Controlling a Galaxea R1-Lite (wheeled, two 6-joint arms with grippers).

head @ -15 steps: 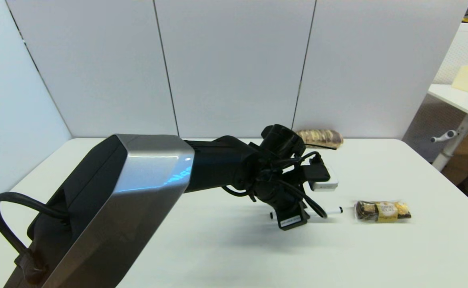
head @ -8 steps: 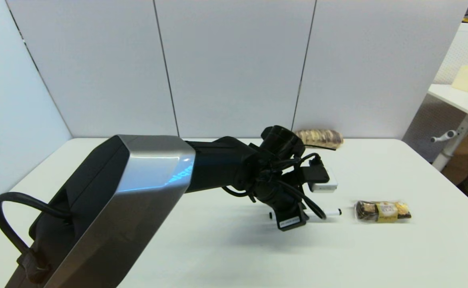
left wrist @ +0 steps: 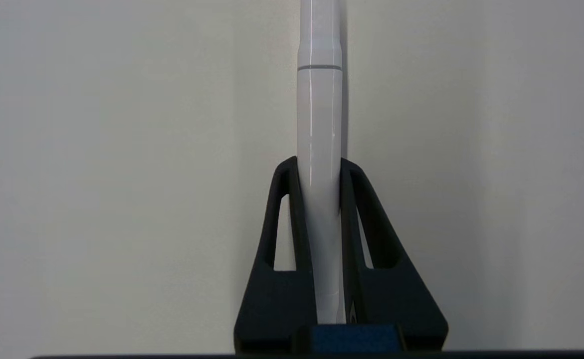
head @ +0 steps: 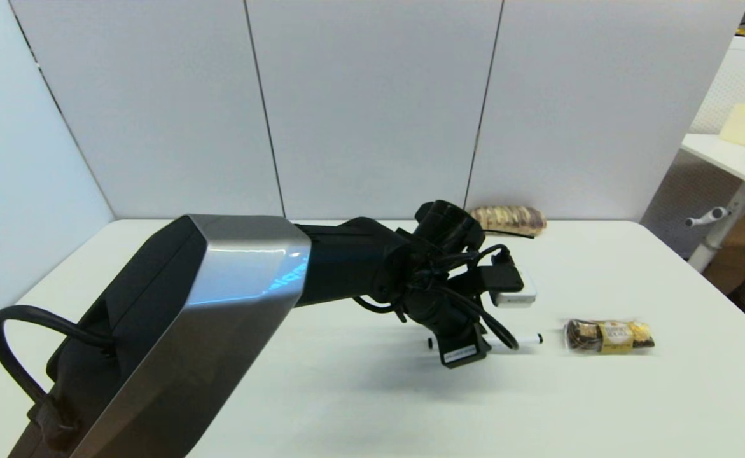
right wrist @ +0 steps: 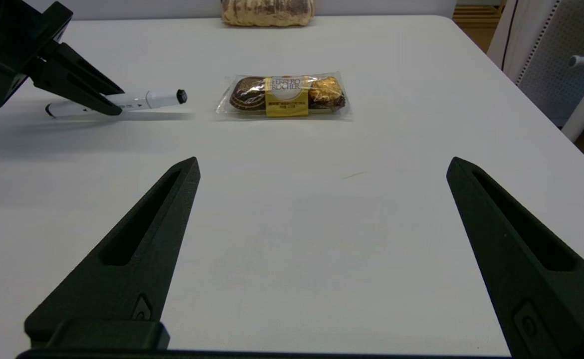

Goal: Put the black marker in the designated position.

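The black marker (head: 527,340) is a white-barrelled pen with black tips, lying level just over the white table, right of centre. My left gripper (head: 467,346) is shut on its barrel, reaching in from the left. In the left wrist view both fingers (left wrist: 284,199) press against the barrel (left wrist: 319,114). The right wrist view shows the marker (right wrist: 147,98) with the left gripper (right wrist: 104,105) on it. My right gripper (right wrist: 321,164) is open over the near table, holding nothing. Nothing on the tabletop marks the designated position.
A clear packet of gold-wrapped chocolates (head: 609,335) lies just right of the marker's tip, also seen from the right wrist (right wrist: 284,93). A brown wrapped snack (head: 511,219) sits by the back wall. The table's right edge (head: 696,273) drops off toward another desk.
The left gripper with the marker has hardly moved. The chocolates and the snack have stayed where they were.
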